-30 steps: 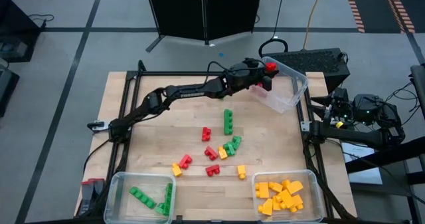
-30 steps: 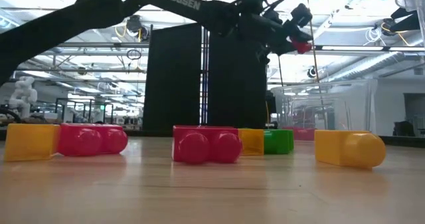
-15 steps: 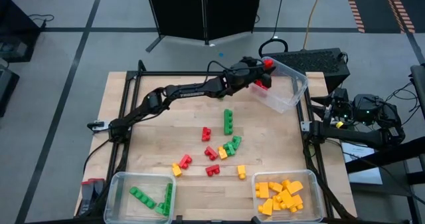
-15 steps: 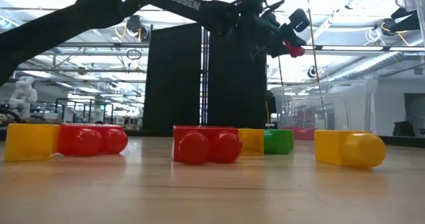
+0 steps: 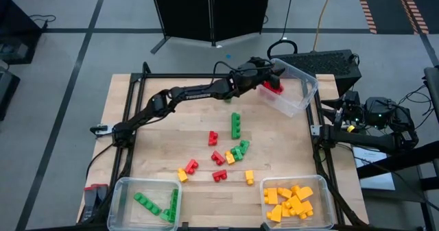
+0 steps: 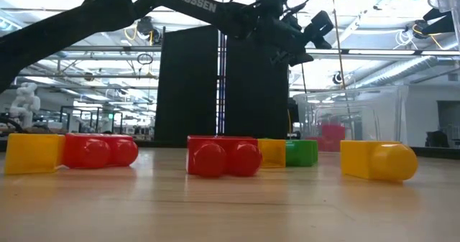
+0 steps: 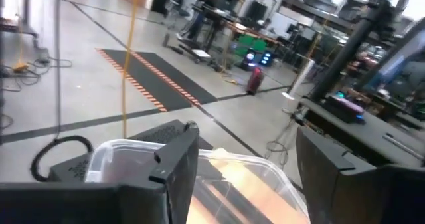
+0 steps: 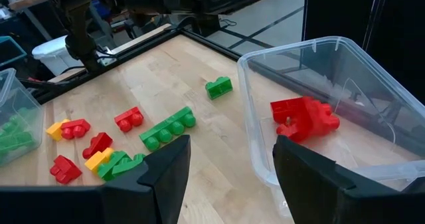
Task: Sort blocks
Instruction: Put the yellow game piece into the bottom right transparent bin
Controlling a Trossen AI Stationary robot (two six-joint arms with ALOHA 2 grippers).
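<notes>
Reaching toward the upper right of the high view, the left gripper (image 5: 274,73) hangs over a clear, thin-walled plastic bin (image 5: 306,87), its dark fingers spread with nothing between them. Glossy red blocks (image 8: 304,116), studded and knobbly, lie heaped inside that bin. More blocks sit scattered on the pale wood table (image 5: 123,114) at mid-frame; one long green block (image 5: 235,125) runs up-and-down the picture. The right gripper (image 8: 229,177) waits at the right edge, fingers apart and empty. In the low view the bin's contents blur behind its wall.
</notes>
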